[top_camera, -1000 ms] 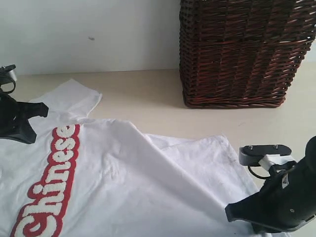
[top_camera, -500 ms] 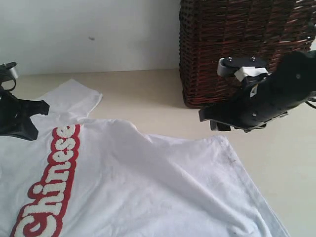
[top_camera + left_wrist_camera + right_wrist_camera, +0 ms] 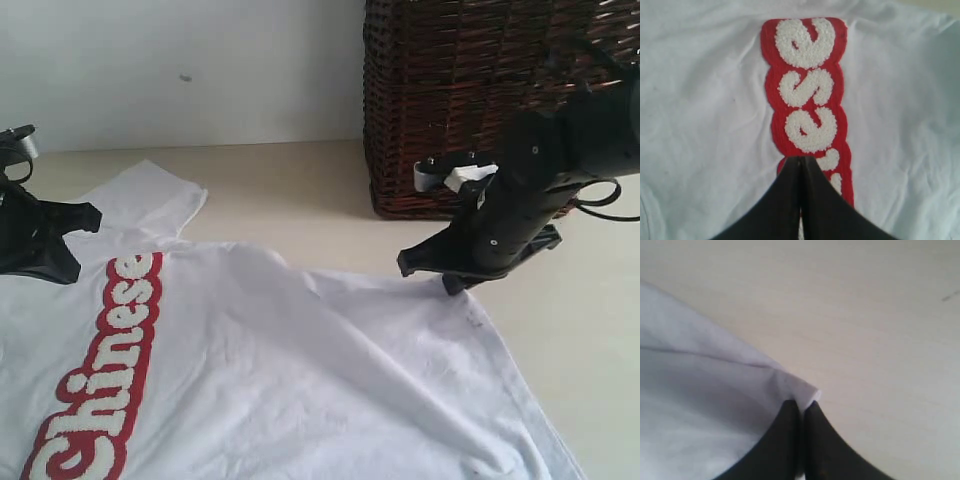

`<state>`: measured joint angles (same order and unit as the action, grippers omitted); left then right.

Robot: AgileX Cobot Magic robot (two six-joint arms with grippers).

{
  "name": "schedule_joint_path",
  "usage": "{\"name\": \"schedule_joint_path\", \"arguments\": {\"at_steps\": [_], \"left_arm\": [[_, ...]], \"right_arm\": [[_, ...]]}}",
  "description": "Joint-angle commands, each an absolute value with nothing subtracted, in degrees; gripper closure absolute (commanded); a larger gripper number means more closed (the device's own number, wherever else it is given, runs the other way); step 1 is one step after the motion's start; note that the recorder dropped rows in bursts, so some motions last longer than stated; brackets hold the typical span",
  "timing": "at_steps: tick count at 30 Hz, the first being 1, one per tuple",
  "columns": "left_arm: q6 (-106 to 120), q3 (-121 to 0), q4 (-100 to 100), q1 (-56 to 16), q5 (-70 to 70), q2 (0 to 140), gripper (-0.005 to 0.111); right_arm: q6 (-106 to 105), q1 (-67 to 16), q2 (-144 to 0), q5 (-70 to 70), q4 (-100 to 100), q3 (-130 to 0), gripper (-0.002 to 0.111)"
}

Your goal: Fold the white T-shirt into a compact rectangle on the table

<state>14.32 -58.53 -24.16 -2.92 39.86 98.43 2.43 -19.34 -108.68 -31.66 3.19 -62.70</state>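
1. While your right gripper (image 3: 802, 407) has its jaws shut above the far right corner of the white T-shirt (image 3: 300, 370), please check the aim first. In the right wrist view only a small tip of cloth shows past the jaws, and there is no hold yet.
2. The shirt lies spread, print side up, on the table (image 3: 280, 190). That corner is just in front of the wicker basket (image 3: 480, 110), and the red band (image 3: 805, 90) with the letters is on the left part.
3. Lift the corner only a little, just enough that the cloth is free from the table. A high lift, I think, will drag the whole shirt and shift the letters.
4. Carry the corner slowly and in a straight line over the shirt, so that the fold edge comes straight. Mind the basket when you raise the arm.
5. Your left gripper (image 3: 800, 162) is at the far left, jaws pressed together with nothing visible between them, its tip above the red band. It does not touch the cloth. If it presses down there, it can anchor the shirt during the pull.
6. Release only when the corner lies flat on the cloth. A small wrinkle at the near right edge should be smoothed too.
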Motion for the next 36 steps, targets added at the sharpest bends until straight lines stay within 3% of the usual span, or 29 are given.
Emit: {"name": "schedule_joint_path", "arguments": {"at_steps": [1, 5, 11, 19, 24, 26, 32, 36], "left_arm": [[14.84, -58.83, -24.69, -2.63, 39.74, 98.04, 0.107], [14.98, -58.83, -24.69, -2.63, 39.52, 98.04, 0.107], [14.97, -58.83, -24.47, -2.63, 39.59, 98.04, 0.107], [15.01, -58.83, -24.50, -2.63, 40.40, 98.04, 0.107], [15.01, -58.83, -24.50, -2.63, 40.14, 98.04, 0.107], [15.10, -58.83, -24.50, -2.63, 40.03, 98.04, 0.107], [15.89, -58.83, -24.50, -2.63, 39.53, 98.04, 0.107], [15.87, -58.83, -24.30, -2.63, 39.30, 98.04, 0.107]], "right_arm": [[-3.69, -19.27, -103.22, -34.82, 5.57, -63.11, 0.108], [-18.35, -20.52, -98.52, -35.57, 16.22, -59.57, 0.108], [-38.98, -30.30, -97.77, -33.95, 24.29, -49.24, 0.108], [-34.69, -35.26, -102.37, -40.97, 13.90, -47.10, 0.108], [-22.41, -35.26, -102.46, -35.94, 5.12, -47.10, 0.107], [-22.24, -35.26, -102.46, -33.83, 5.44, -47.10, 0.101], [-22.41, -35.26, -101.52, -33.07, 5.48, -47.20, 0.065], [-22.41, -35.26, -98.99, -33.66, 5.48, -47.29, 0.058]]}}
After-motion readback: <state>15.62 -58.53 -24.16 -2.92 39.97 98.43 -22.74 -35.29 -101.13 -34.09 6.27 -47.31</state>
